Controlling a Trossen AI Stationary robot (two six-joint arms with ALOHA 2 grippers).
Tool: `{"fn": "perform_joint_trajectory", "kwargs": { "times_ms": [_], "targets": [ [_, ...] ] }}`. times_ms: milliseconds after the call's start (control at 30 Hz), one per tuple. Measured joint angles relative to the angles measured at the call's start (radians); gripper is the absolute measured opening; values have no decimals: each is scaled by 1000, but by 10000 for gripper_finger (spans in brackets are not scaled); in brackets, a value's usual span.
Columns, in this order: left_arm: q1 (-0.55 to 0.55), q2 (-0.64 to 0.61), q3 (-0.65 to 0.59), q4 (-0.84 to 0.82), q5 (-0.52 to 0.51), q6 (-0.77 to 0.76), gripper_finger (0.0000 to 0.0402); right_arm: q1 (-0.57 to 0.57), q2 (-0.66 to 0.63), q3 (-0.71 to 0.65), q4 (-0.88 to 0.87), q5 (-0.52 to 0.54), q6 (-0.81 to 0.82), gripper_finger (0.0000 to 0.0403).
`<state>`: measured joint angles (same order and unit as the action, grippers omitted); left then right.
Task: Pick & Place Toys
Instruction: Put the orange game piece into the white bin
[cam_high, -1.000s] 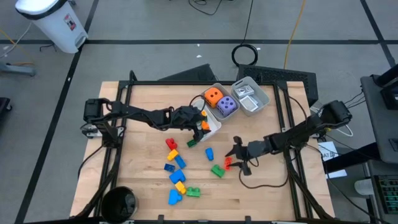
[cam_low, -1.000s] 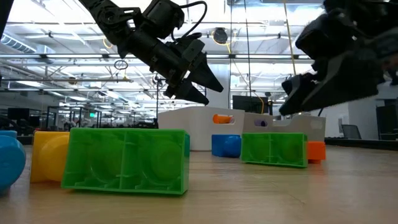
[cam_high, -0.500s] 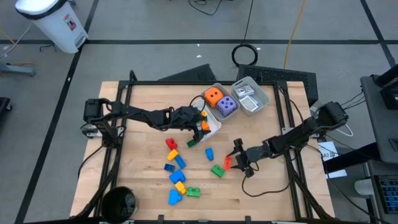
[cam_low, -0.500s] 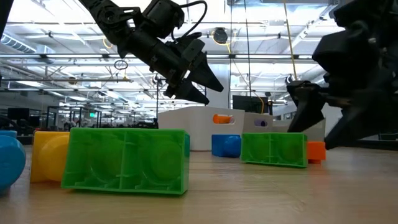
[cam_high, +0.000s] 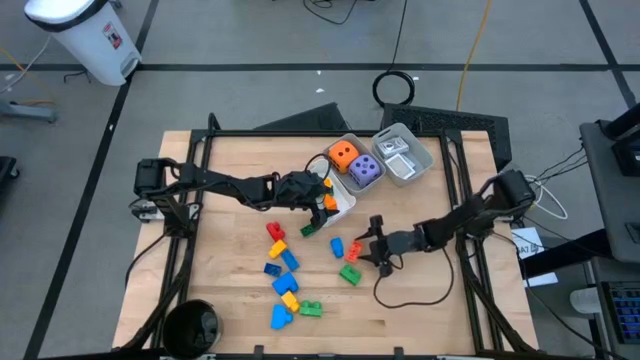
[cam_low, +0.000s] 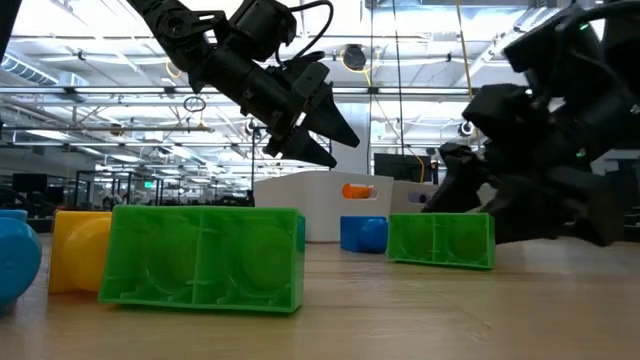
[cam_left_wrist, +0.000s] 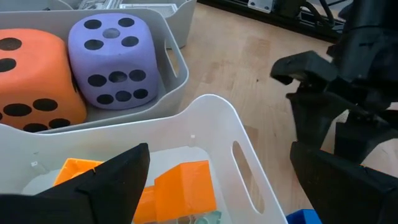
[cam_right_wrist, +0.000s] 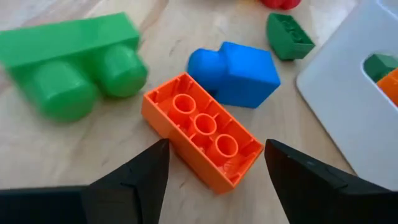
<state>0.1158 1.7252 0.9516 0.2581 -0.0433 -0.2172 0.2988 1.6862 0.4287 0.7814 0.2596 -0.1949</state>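
Observation:
My right gripper is open just above the table. In the right wrist view its fingers stand on either side of an orange brick that lies studs-down on the wood, without touching it. A blue brick and a green brick lie just beyond. My left gripper is open and empty, hovering over a white tray that holds orange bricks. An orange die and a purple die sit in the tray behind.
Several loose bricks lie on the wood left of my right gripper; one big green brick is near the front edge. A light grey tray with white cards stands at the far right. A dark round thing sits at the near left corner.
My right gripper has gone toward the table's left edge and down, from beside the orange brick to over it, staying open. My left gripper has kept still over the white tray.

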Motion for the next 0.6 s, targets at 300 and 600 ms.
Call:
{"fn": "perform_joint_trajectory", "kwargs": {
  "times_ms": [300, 600],
  "targets": [
    [0, 0, 0, 0, 0, 0, 392, -39, 132, 0, 193, -29, 54, 239],
    [0, 0, 0, 0, 0, -2, 392, -84, 182, 1, 276, -205, 58, 227]
  ]
}}
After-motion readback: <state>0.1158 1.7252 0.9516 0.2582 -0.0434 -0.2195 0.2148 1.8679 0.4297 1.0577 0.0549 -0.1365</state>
